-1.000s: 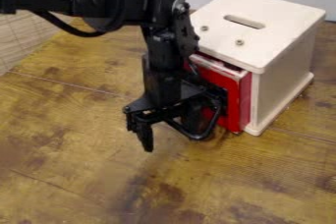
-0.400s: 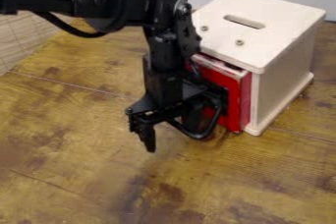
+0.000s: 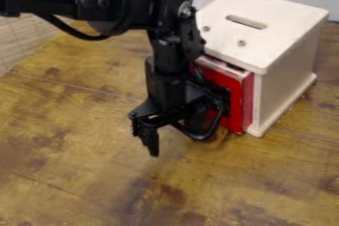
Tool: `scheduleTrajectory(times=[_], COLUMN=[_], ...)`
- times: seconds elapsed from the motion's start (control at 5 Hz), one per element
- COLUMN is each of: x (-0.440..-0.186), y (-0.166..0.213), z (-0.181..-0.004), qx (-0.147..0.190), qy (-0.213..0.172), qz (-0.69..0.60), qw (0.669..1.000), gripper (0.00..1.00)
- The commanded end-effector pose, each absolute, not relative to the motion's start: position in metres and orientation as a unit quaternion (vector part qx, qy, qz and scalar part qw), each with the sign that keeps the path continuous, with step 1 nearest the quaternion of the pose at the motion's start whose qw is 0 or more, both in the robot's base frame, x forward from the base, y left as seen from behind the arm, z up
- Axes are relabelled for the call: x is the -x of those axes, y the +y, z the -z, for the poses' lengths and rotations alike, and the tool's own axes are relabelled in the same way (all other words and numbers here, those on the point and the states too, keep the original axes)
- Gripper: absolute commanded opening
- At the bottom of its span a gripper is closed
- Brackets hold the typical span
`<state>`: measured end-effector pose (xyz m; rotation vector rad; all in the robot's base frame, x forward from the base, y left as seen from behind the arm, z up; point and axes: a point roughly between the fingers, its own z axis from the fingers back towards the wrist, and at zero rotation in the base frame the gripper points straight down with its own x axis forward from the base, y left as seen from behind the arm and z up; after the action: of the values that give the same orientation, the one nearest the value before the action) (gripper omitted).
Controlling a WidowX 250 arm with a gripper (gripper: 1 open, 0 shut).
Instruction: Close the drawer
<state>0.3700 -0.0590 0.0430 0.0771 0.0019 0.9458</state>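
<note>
Black robot arm (image 3: 119, 2) entering from the upper left of the frame, running right along the top edge, then bending sharply at an elbow near top centre. Forearm dropping almost straight down through the middle of the picture, wrist housing just left of the cabinet front. Gripper (image 3: 162, 133) hanging at centre, pointed down toward the wooden table (image 3: 79, 170), fingers (image 3: 150, 141) dark against the dark handle behind; one prong clearly visible at lower left of the hand, the other lost in the black shapes to its right. Whether spread or pinched together: cannot tell. Nothing plainly caught between them.

Red drawer (image 3: 228, 89) right of centre, partly pulled out of the cream-white cabinet (image 3: 272, 56), its red side and front edge showing beyond the cabinet face. Black looped handle (image 3: 205, 121) sticking out from the drawer front toward lower left, just beside the gripper and overlapping it in this view; contact or a small gap between them not resolvable.

Cabinet standing in the upper right of the frame on the table, a dark slot (image 3: 247, 20) in its top panel. Table surface worn, yellow-brown, filling the lower and left parts of the picture.
</note>
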Motion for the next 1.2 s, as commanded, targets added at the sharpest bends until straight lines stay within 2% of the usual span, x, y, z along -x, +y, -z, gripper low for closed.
scheduleTrajectory(times=[0.0,1.0], x=[-0.3755,-0.3766], y=[-0.0644,-0.0584], z=[-0.0728,-0.0756], qx=[-0.016,-0.015], qy=[-0.034,-0.036], qz=[-0.456,-0.48], qw=[0.889,0.877], gripper=[1.0,1.0])
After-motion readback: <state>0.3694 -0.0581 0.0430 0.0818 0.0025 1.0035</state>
